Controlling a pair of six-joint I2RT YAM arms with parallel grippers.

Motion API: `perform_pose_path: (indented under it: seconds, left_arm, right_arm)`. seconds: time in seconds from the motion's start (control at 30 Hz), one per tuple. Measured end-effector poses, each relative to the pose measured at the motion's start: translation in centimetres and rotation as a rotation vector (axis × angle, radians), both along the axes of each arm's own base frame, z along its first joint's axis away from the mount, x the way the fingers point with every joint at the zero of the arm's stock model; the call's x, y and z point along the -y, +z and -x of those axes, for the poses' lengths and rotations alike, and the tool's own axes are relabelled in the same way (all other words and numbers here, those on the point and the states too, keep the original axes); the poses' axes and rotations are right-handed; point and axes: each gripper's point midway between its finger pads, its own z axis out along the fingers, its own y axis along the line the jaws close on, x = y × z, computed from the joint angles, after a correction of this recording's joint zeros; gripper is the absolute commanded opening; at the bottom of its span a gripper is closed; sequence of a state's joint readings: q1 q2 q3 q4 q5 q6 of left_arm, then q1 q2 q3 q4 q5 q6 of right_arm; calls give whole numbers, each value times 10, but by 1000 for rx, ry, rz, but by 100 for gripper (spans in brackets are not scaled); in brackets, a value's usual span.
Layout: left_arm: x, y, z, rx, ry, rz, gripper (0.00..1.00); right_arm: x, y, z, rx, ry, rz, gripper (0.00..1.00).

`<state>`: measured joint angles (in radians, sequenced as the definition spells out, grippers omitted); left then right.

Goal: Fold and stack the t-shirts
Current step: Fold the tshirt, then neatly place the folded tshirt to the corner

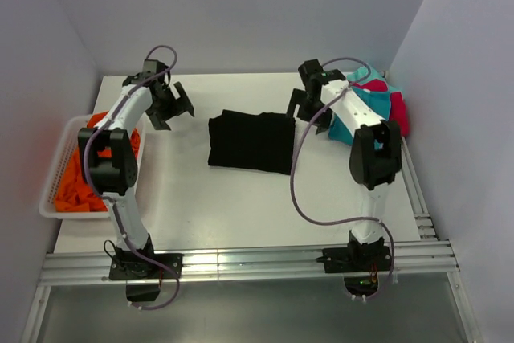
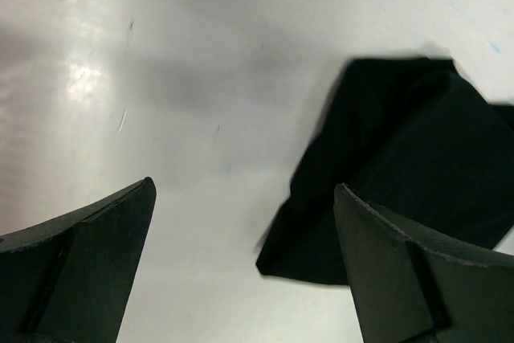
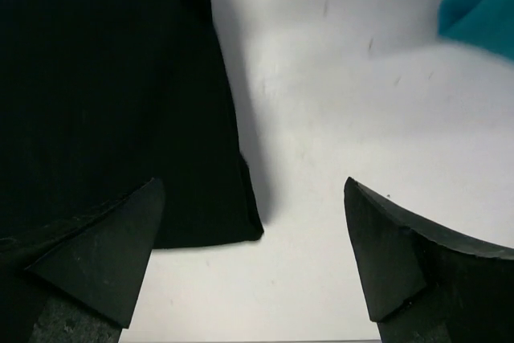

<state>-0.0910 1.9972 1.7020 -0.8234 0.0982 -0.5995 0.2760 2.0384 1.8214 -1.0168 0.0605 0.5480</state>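
Centrally, black t-shirt (image 1: 250, 142) folded flat, rectangular; left end effector (image 1: 171, 110), right end effector (image 1: 309, 116) apart.

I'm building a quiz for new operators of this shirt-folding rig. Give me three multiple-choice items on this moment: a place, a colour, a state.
1. Where is the folded black t-shirt? A held in the air; B flat on the table, between the arms; C draped over an arm.
2. What colour fills the white basket? A orange; B teal; C black.
3. How are the left gripper and right gripper? A both open, empty; B both shut on cloth; C left shut, right open.
Answers: B, it lies flat mid-table; A, orange cloth fills the basket; A, each wrist view shows fingers apart, nothing between.
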Motion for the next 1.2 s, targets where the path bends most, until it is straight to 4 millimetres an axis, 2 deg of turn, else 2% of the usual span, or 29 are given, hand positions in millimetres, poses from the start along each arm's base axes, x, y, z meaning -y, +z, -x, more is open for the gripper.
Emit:
perform_pose_path:
  seconds: [0.17,0.23,0.27,0.43,0.53,0.63,0.83,0.93,1.07,1.17,1.2]
  left_arm:
    - [0,41,18,108,1,16,99]
    - [1,46,25,125,2,22,99]
    - [1,46,28,122,2,25,99]
    - [1,30,41,70,1,22,99]
    - [0,28,47,62,3,18,99]
    - [-2,33,55,69,5,15,99]
    - [-6,43,77,77,10,5,99]
    - [-9,45,86,67,12,-8,99]
    - [-14,47,92,60,17,-36,99]
    - [-18,48,96,54,19,-54,99]
    - [-19,49,97,54,20,-57,99]
  right_arm:
    - [-12,6,57,84,56,-165,100]
    - [-18,5,73,99,73,-228,100]
    - [-23,2,75,105,81,-256,100]
    - [-42,-29,65,79,86,-336,100]
    - [-49,-42,60,63,85,-352,100]
    - [-52,-49,49,55,82,-353,100]
    - [-63,-56,12,85,69,-362,99]
    - [-68,-64,1,85,48,-373,95]
    - [-74,-69,-7,89,28,-392,81]
    - [-81,-72,-11,90,25,-400,63]
    - [-83,-75,-13,89,27,-401,50]
